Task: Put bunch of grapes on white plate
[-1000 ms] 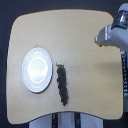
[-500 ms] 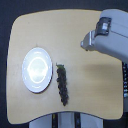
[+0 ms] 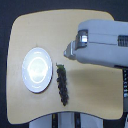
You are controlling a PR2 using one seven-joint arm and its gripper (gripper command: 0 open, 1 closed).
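The bunch of grapes (image 3: 63, 84) lies on the wooden table (image 3: 30, 35) as a long dark cluster, just to the exterior view's right of the white plate (image 3: 36, 69). The round glossy plate holds nothing. My gripper (image 3: 66, 51) hangs above the table, up and slightly right of the grapes' top end, at the tip of a large grey-white arm (image 3: 102, 42) that comes in from the exterior view's right. The view is too blurred to show how its fingers stand. Nothing appears held.
A small green leaf (image 3: 59, 64) sits at the top end of the grapes. The table's rounded edges run near the plate on the left and along the bottom, with dark floor beyond.
The arm has moved from the upper right corner toward the middle of the table, and its tip now hangs close above the grapes' top end. Grapes and plate have not moved.
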